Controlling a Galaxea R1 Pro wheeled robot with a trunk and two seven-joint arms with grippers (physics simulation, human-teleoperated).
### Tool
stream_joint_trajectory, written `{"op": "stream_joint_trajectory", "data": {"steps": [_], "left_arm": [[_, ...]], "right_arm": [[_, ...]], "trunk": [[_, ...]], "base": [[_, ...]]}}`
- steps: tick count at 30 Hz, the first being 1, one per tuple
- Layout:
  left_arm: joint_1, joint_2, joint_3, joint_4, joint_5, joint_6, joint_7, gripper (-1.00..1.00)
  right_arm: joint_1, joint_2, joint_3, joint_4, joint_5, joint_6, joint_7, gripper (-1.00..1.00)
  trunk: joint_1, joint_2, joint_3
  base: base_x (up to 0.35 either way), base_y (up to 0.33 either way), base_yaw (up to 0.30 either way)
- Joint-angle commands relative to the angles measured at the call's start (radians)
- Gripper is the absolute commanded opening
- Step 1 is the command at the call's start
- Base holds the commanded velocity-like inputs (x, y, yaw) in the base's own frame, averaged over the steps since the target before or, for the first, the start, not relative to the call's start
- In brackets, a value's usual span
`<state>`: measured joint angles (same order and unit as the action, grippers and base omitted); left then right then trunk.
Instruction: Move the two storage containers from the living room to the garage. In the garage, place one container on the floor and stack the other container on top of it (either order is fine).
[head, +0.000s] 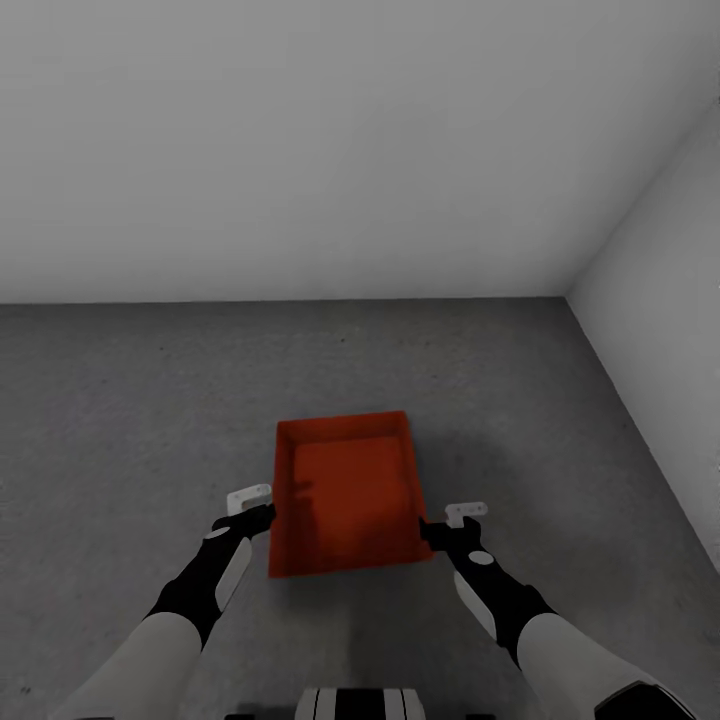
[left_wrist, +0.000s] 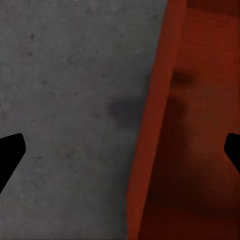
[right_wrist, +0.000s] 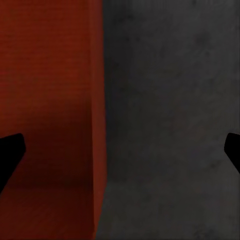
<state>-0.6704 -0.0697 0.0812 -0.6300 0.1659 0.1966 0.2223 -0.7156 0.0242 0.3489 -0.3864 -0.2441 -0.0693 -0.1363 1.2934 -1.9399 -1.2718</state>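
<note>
Placement step, by my reading: one storage container (head: 346, 498) sits lower centre on the concrete floor (head: 120, 420); left pincer (head: 252, 505) and right pincer (head: 462, 520) straddle its side walls, released; next, fetch the second.

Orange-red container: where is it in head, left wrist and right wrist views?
Head view: storage container sits low and central on the floor, between both grippers.
Left wrist view: its wall runs between the open fingertips.
Right wrist view: wall, likewise.
Shared landmark: speckled grey concrete floor.
</note>
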Motion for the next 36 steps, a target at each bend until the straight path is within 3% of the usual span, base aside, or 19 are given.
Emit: {"op": "stream_joint_trajectory", "data": {"steps": [1,36], "left_arm": [[0.0,-0.001,0.002,-0.002,0.011,0.004,0.003,1.0],[0.0,0.001,0.002,-0.002,0.011,0.003,0.003,1.0]], "right_arm": [[-0.001,-0.001,0.009,0.001,-0.011,-0.004,-0.006,1.0],[-0.001,0.006,0.008,0.004,-0.016,-0.004,-0.012,1.0]], "trunk": [[-0.004,0.007,0.003],[-0.138,0.252,0.112]], "base": [[0.0,0.0,0.0],[0.0,0.0,0.0]]}}
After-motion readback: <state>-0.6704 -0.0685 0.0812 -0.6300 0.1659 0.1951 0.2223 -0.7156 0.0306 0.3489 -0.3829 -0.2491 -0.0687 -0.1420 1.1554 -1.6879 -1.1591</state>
